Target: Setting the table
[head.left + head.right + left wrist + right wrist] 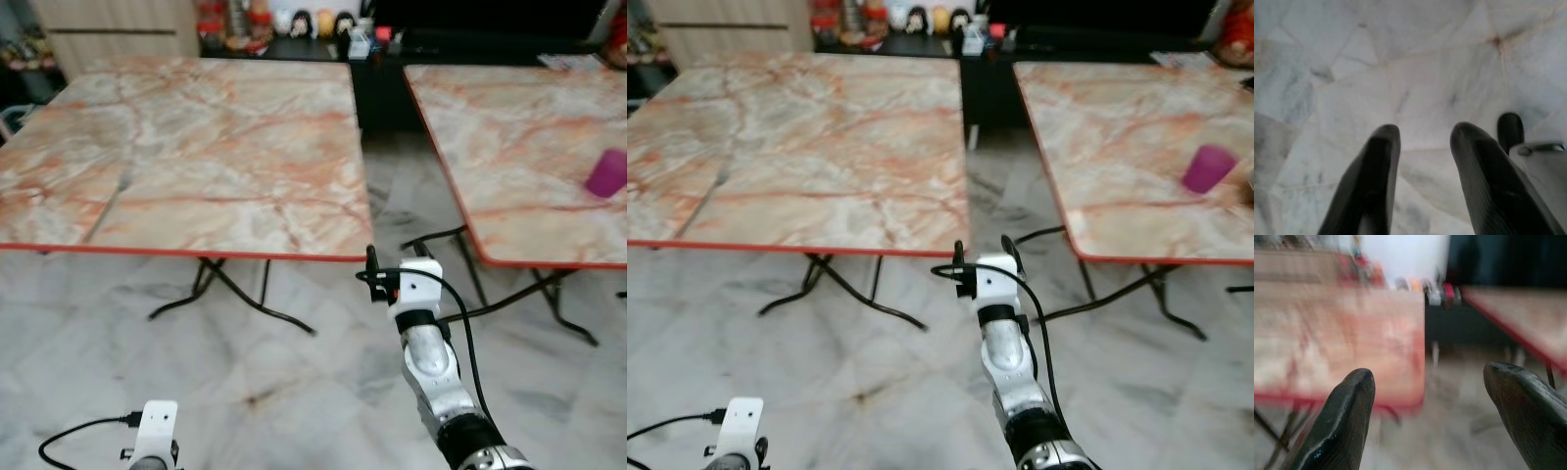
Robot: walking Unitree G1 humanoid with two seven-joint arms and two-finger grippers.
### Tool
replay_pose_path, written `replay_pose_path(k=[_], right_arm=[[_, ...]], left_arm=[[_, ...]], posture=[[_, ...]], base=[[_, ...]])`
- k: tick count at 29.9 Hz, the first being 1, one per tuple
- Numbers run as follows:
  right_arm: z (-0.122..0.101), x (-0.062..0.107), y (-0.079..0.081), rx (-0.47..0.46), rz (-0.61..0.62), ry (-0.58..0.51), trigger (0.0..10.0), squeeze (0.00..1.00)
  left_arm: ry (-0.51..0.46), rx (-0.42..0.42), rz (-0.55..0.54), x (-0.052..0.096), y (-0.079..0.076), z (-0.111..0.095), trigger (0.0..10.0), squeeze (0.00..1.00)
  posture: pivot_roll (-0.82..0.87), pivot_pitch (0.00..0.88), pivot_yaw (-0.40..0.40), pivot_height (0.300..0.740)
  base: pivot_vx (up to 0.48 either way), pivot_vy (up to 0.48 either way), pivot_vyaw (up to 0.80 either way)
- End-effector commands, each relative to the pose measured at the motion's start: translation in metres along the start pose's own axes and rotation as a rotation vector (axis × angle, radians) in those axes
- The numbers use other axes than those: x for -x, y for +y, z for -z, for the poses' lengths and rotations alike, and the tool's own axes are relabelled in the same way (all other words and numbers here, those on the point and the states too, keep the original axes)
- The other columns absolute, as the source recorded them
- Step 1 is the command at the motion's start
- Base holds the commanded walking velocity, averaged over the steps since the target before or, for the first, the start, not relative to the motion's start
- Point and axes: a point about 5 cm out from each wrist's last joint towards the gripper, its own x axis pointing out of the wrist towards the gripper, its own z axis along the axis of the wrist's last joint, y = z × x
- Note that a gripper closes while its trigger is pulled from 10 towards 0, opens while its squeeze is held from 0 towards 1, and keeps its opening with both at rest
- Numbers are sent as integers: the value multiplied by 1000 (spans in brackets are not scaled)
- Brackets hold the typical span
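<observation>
Two marble worktops stood ahead: the left worktop (196, 147) bare, the right worktop (509, 137) carrying a purple cup (606, 173). The right gripper (1425, 382), raised with fingers released and empty, likely had to reach that cup next; the left gripper (1422, 147) hung over the floor, fingers apart.

Even, soft daylight is seen across both head views, with no hard shadows; only faint shade is cast under the marble-patterned tables (196, 157) onto the pale floor (245, 382). The far shelf (284, 29) is rendered dim and slightly soft. Straight table edges are bowed a little toward the frame borders. The right wrist view is heavily motion-blurred; the left wrist view is mildly soft, its dark fingers (1376, 176) out of focus.
</observation>
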Motion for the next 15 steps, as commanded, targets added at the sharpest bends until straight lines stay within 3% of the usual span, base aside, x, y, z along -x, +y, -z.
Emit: replay_pose_path(k=[1,3,6,8,11,12,13,15], right_arm=[[16,7,-6,-28,36,89,10000,0],[19,8,-7,-31,44,101,10000,0],[67,39,-29,-46,111,371,10000,0],[75,45,-31,-53,109,419,10000,0],[101,72,-37,-32,110,594,10000,0],[101,72,-37,-32,110,594,10000,0],[114,87,-39,-31,113,685,10000,0],[124,101,-37,-89,105,775,10000,0]], left_arm=[[14,3,-14,0,5,3,10000,0],[14,2,-13,0,5,3,10000,0],[14,-2,-11,0,5,3,10000,0],[13,-3,-10,0,5,3,10000,0],[14,-13,-5,0,4,3,10000,0],[14,-13,-5,0,4,3,10000,0],[14,-18,-3,0,4,3,10000,0],[11,-22,2,0,3,2,10000,0]], posture=[[22,96,-5,740],[22,96,-5,740],[27,78,-6,740],[27,78,-6,740],[20,66,2,740],[20,66,2,740],[23,62,4,740],[24,56,2,740]], base=[[0,480,0],[0,480,0],[0,480,0],[0,480,0],[0,480,0],[0,480,0],[0,480,0],[0,480,0]])
